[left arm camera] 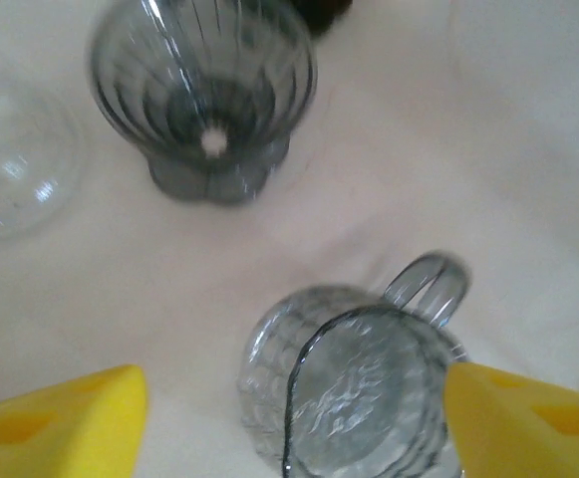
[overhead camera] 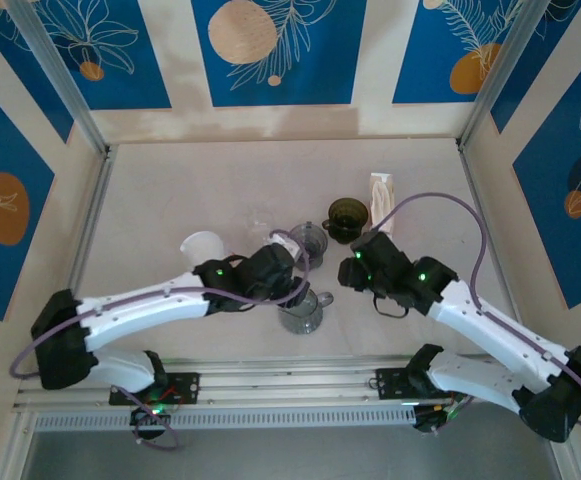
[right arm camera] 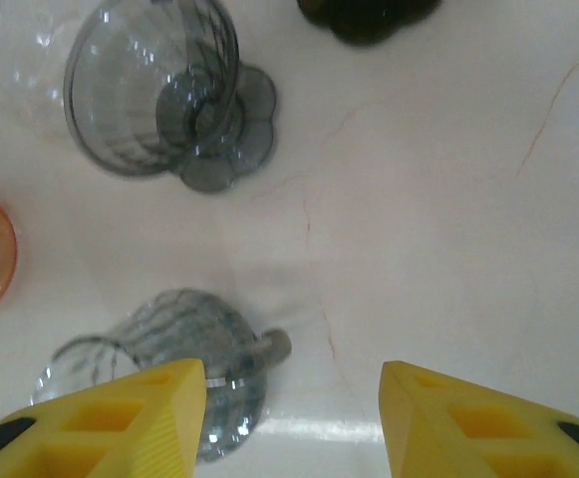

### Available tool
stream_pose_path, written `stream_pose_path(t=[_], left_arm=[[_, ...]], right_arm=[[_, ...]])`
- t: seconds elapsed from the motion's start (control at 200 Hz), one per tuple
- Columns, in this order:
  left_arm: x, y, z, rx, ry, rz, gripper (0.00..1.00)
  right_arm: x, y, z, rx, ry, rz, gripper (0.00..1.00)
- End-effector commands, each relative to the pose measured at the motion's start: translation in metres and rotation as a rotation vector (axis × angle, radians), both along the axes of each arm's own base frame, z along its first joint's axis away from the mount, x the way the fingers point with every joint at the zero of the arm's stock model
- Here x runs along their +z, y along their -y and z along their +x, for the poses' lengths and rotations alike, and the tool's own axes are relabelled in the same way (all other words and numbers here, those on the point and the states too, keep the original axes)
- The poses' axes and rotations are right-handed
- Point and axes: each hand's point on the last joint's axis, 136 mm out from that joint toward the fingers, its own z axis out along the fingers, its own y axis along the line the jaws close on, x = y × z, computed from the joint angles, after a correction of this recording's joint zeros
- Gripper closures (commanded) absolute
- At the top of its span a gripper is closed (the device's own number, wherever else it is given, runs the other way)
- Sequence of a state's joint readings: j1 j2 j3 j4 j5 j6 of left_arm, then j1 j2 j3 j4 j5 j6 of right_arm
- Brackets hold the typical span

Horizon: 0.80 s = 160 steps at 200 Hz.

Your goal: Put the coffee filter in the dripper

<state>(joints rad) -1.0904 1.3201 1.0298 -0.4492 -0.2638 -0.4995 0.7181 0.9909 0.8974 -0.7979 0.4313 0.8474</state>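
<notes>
Near the middle of the pale table (overhead camera: 170, 190): smoky grey ribbed glass dripper (left arm camera: 204, 95), upright, mouth up, drain hole bare, no paper inside. Set that way to take a filter straight from above. Just nearer the arm bases, apart from it: clear textured glass jug with a loop handle (left arm camera: 354, 393), also upright. Probably the server meant for under the dripper, parked close for that reason.

Left gripper (left arm camera: 296, 398) above the jug, yellow fingers spread wide to either side, released, carrying nothing. One pad close by the jug's handle side; touching or not, cannot tell. Right gripper (right arm camera: 291, 383) to the right of the jug, over bare table, jaws parted, likewise empty, aimed toward dripper and jug.

Coffee filter: judged to be the white paper cone (overhead camera: 202, 246) lying left of the dripper, well apart from it, beyond the left forearm. Untouched by either gripper. Clear glass vessel (left arm camera: 10, 159) near the dripper's left side. Tall pale stack (overhead camera: 381, 193) at the far right, beside a dark green translucent cup (overhead camera: 347, 217), possibly spare filters; too small to confirm.

Not begun in substance: both grippers free, dripper unfilled. Likely next, for the left arm as the nearer one: swing over to the cone, pinch the thin rim lightly, avoid crushing. Risk on the way: knocking the jug or the clear vessel.
</notes>
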Motion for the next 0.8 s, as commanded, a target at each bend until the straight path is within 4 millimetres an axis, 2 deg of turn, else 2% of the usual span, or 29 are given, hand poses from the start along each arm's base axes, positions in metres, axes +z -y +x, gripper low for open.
stream_pose_path(t=[0.0,0.04,0.065,0.21,0.26,0.4,0.56,0.68,0.795], left_arm=[[0.051,-0.011,0.010,0.031,0.126,-0.065,0.12],[0.062,-0.015,0.010,0.032,0.153,-0.084,0.07],[0.068,-0.017,0.010,0.032,0.170,-0.096,0.00],[0.090,-0.030,0.006,0.036,0.240,-0.168,0.00],[0.094,-0.035,0.005,0.034,0.258,-0.187,0.00],[0.099,-0.042,-0.004,0.006,0.296,-0.256,0.00],[0.103,-0.049,-0.014,-0.017,0.328,-0.340,0.00],[0.108,-0.054,-0.020,-0.032,0.350,-0.391,0.00],[0.109,-0.061,-0.023,-0.026,0.364,-0.420,0.00]], right_arm=[[0.019,-0.005,0.023,0.035,0.029,0.043,0.50],[0.020,-0.002,0.033,0.020,0.025,0.046,0.51],[0.022,0.001,0.040,0.006,0.025,0.051,0.51],[0.026,0.019,0.075,-0.065,0.032,0.046,0.52],[0.025,0.019,0.085,-0.061,0.013,0.060,0.52],[0.011,-0.005,0.103,-0.007,-0.042,0.109,0.51],[-0.013,-0.042,0.111,0.069,-0.096,0.143,0.44],[-0.038,-0.054,0.115,0.067,-0.164,0.123,0.44],[-0.060,-0.057,0.120,0.042,-0.210,0.091,0.45]])
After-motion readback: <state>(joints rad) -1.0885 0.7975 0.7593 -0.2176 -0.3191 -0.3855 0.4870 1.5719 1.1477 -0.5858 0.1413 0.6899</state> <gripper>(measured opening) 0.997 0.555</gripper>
